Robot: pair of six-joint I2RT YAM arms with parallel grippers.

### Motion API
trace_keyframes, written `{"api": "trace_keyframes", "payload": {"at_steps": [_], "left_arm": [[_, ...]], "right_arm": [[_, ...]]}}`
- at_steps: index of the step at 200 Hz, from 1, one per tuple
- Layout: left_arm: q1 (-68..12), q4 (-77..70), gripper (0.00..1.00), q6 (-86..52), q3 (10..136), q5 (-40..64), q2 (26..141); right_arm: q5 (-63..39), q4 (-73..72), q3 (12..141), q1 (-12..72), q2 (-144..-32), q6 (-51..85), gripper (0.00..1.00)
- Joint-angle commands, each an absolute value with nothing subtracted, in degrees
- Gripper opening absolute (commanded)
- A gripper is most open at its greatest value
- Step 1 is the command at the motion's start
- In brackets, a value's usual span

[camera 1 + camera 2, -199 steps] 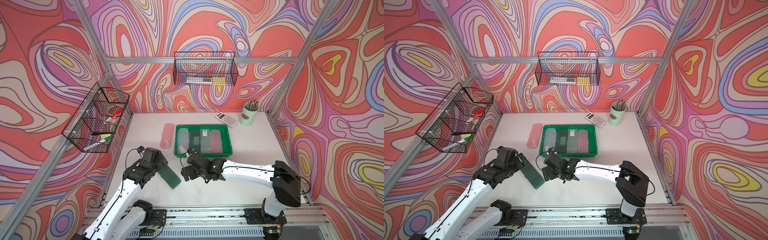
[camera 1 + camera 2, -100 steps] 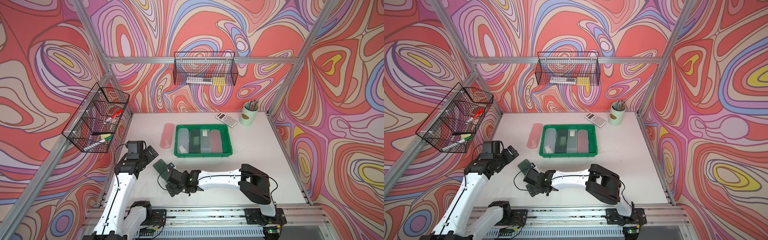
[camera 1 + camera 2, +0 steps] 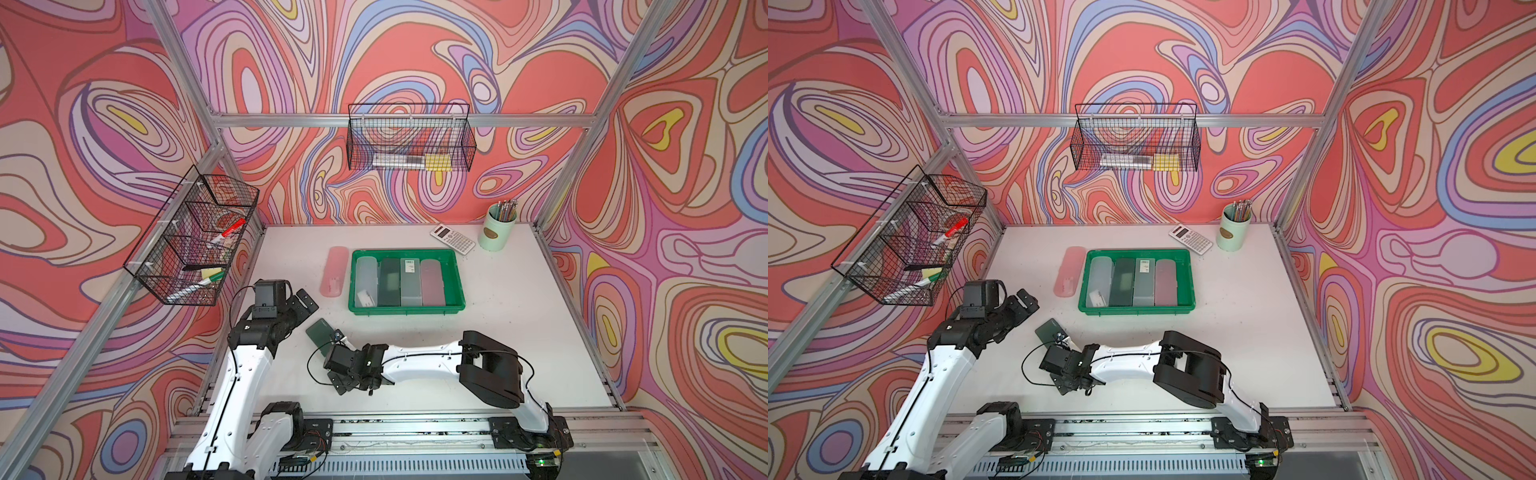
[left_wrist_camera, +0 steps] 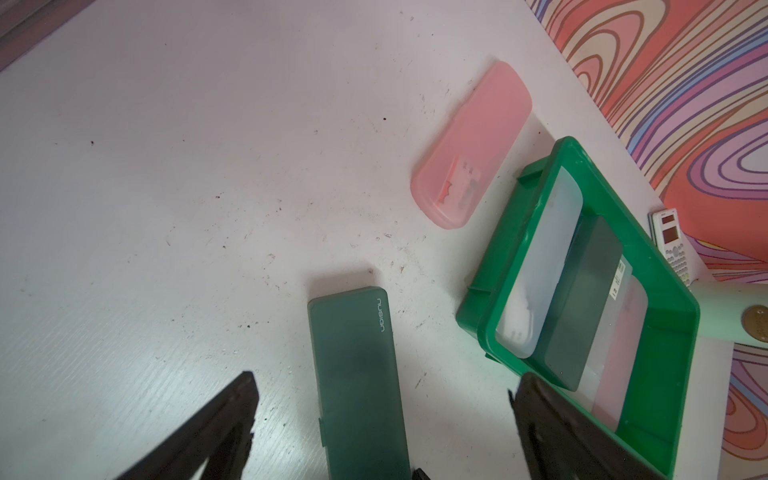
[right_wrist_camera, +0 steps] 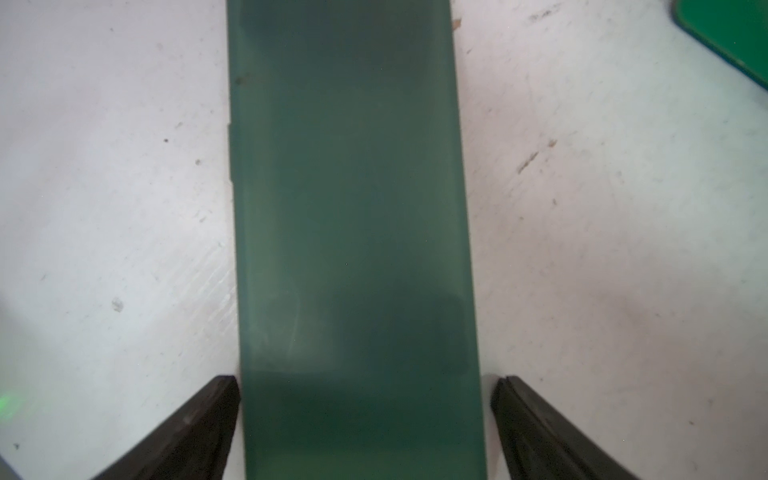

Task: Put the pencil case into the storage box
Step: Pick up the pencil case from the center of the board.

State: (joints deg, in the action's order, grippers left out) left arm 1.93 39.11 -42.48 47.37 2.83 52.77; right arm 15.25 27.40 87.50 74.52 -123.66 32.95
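Dark green pencil case [image 5: 349, 208] lies flat on the white, scuffed tabletop [image 5: 124, 166], running lengthwise straight away from the camera; the right end effector [image 5: 365, 380] straddles its near end, black fingers [image 5: 208, 415] spread one on each long side; one tip meets the case's edge, the other stands just clear; a corner of the bright green storage box [image 5: 731, 37] peeks in, apart from the case.

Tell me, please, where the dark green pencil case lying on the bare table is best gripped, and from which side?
Grip the dark green pencil case across its narrow width, on its two long straight edges, coming from above. It lies flat on the table, so only those parallel edges give opposed faces. The open right gripper straddles it that way.
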Motion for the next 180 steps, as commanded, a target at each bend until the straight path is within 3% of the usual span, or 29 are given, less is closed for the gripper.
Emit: {"api": "trace_keyframes", "payload": {"at_steps": [1,58,88,112,180], "left_arm": [[2.37,39.9,0.99,-41.13,48.63,2.64,51.44],[2.36,41.29,0.99,-40.76,49.37,2.64,50.99],[2.37,42.65,0.99,-40.78,50.68,2.58,49.85],[2.37,43.58,0.99,-40.87,51.42,2.63,48.62],[2.37,47.2,0.99,-40.93,54.03,2.29,45.67]], "right_arm": [[17.8,28.76,86.36,74.69,-125.62,36.41,0.96],[21.3,27.02,84.49,74.72,-124.64,37.77,0.89],[22.23,24.55,82.76,74.87,-123.12,36.94,0.7],[22.87,23.77,82.14,74.84,-122.03,36.0,0.62],[24.61,21.76,76.95,74.98,-114.71,34.02,0.57]]}}
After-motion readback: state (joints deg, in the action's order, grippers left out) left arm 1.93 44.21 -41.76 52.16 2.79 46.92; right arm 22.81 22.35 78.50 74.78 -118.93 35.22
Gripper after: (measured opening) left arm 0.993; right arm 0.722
